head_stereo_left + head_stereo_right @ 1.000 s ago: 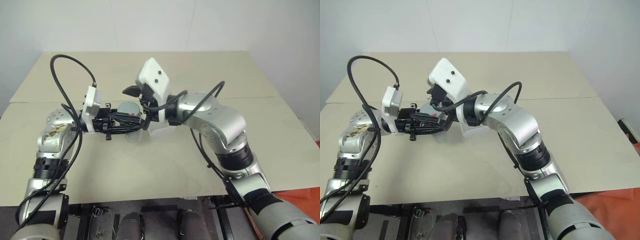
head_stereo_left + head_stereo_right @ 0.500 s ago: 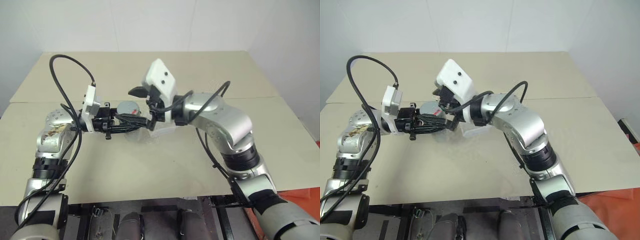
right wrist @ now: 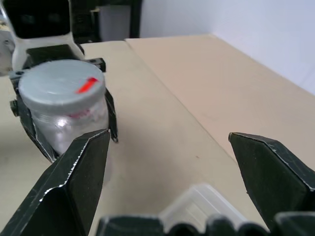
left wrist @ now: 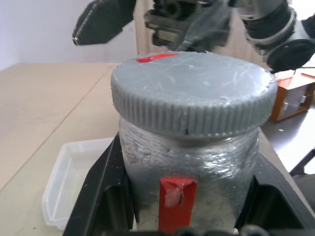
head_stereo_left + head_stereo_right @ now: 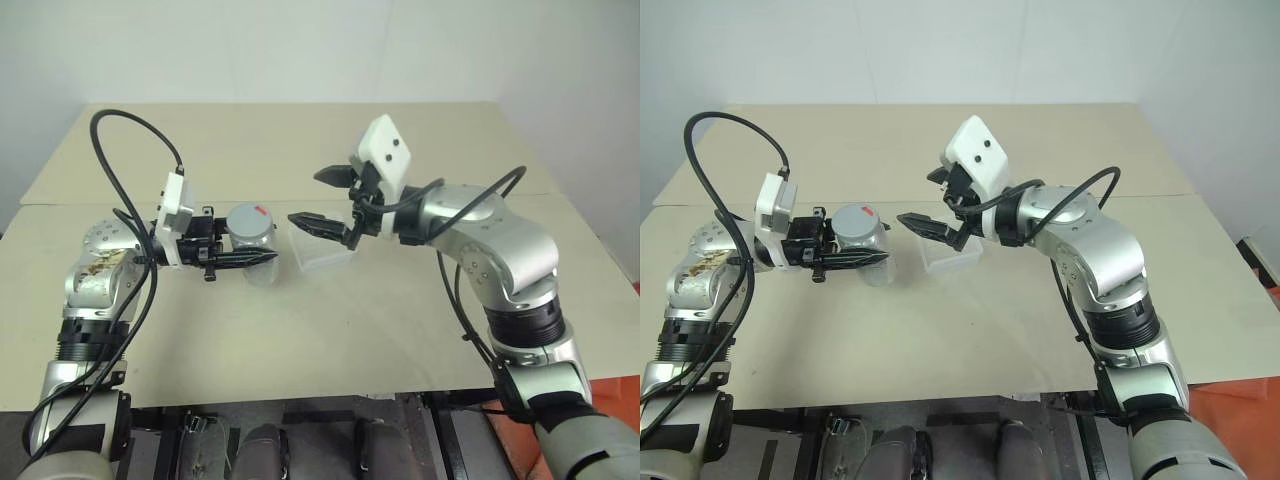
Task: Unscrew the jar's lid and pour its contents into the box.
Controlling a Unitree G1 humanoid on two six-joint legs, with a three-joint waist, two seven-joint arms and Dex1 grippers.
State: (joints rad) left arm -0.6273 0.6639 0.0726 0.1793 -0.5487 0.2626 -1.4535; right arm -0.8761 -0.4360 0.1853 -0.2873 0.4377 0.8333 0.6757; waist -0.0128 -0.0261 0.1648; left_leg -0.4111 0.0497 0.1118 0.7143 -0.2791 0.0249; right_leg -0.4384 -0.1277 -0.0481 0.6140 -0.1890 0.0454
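A wide beige surface (image 5: 300,130) fills the middle, a seam running across it. Behind it stands a plain white wall (image 5: 300,50), evenly lit. Down at the near corner, an orange-red patch (image 5: 610,395) peeks out by the floor.

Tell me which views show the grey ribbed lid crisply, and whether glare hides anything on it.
Left wrist view: the grey ribbed lid is crisp, light sheen, red mark readable; the clear plastic box behind is softer. Right wrist view: the open right gripper looms blurred up close, the silvery wrapped jar slightly soft. Left eye view: even lighting, faint shadows on the beige table.
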